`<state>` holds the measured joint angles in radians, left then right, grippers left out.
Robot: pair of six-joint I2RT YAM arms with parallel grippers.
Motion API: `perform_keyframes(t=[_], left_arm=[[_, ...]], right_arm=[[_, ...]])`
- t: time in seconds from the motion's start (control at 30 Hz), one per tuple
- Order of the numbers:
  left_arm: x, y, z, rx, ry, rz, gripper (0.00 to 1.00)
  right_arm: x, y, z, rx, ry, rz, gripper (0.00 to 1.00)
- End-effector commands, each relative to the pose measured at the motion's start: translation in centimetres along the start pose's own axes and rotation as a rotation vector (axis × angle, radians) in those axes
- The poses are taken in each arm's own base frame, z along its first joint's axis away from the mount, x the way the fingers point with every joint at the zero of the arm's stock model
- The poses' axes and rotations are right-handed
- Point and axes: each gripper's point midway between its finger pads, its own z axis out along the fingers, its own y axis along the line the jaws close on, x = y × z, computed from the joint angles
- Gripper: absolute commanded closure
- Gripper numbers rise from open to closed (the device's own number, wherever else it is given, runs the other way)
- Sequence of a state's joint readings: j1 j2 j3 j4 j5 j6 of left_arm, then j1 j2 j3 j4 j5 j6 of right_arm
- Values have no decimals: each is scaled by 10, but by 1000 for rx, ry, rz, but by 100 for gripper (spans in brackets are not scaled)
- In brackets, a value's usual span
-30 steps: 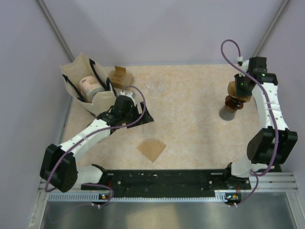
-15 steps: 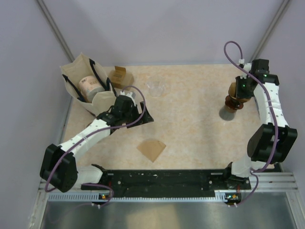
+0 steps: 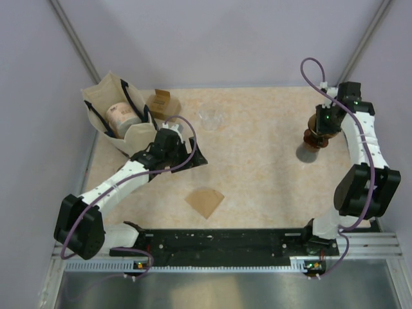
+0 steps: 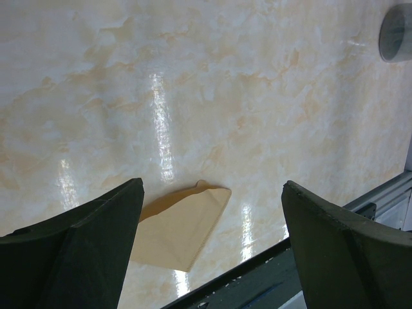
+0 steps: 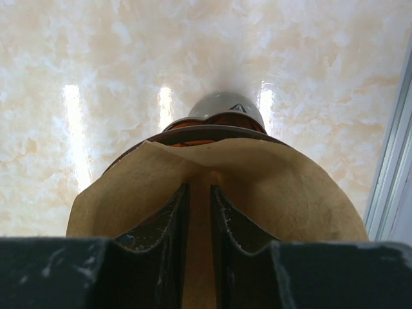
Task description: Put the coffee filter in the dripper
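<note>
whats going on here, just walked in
The right fingers are shut on a brown coffee filter, holding it opened out just above the dripper at the far right of the table; it is not released yet. The left fingers are open and empty, hovering over a second filter lying flat.

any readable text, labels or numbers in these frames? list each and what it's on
No text can be read in any view.
Canister in the tote bag: reddish print on its label, too small and blurred to read.
Cardboard box: no print to be made out.
Coffee filter pinched in the right end effector: plain brown, no print.
</note>
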<state>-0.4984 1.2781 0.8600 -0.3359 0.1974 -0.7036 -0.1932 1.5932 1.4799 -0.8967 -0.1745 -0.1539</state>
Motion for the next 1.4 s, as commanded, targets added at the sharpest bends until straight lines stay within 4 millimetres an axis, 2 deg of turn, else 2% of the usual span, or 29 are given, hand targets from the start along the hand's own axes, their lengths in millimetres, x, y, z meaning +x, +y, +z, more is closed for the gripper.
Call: perform_keyframes(t=[0.0, 0.13, 0.53, 1.37], left_arm=[[-13, -9, -8, 38, -55, 27, 7], [-12, -11, -7, 45, -51, 26, 7], [-10, -10, -5, 48, -40, 23, 7], [-9, -12, -3, 60, -30, 22, 8]], right_arm=[[-3, -2, 3, -11, -22, 0, 80], [-4, -4, 0, 5, -29, 9, 79], [-38, 0, -34, 14, -172, 6, 70], [-50, 0, -65, 42, -253, -14, 46]])
